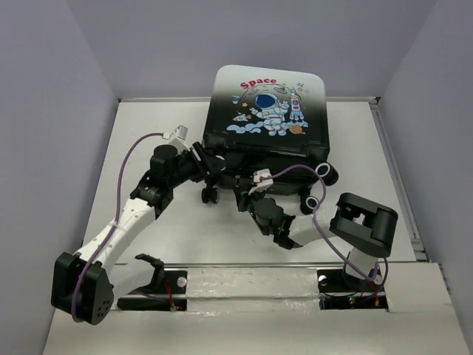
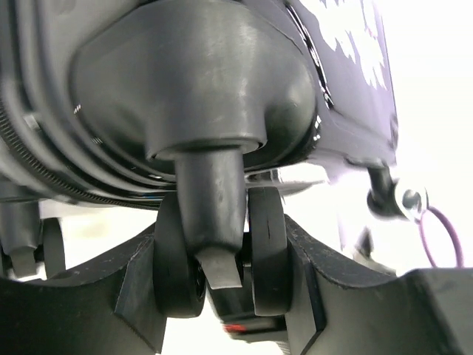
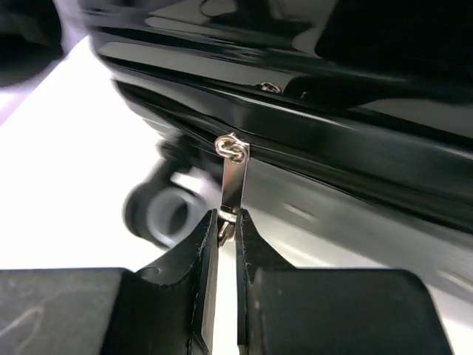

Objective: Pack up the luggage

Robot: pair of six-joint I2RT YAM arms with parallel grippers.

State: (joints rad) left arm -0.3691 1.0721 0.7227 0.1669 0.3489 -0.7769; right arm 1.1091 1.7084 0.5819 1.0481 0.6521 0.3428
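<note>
Our left hand comes in from the left, in the top view, to the near left corner of the small hard-shell suitcase, black fading to silver with a cartoon astronaut print. It lies flat with its printed shell up, toward the far side of the white desk. Our right hand meets its near edge, and from above we cannot read either grip. From the left wrist, the left hand stands partly open, its fingers pressed on both sides of a black twin wheel under the shell. From the right wrist, the right hand is pinched almost together on the lower end of a slim silver metal zip pull hanging from the dark seam. We judge that we are zipping the case shut. We should draw the pull along the seam, in line with the track and not outward, while the left hand braces the wheel so the case cannot roll or swivel.
</note>
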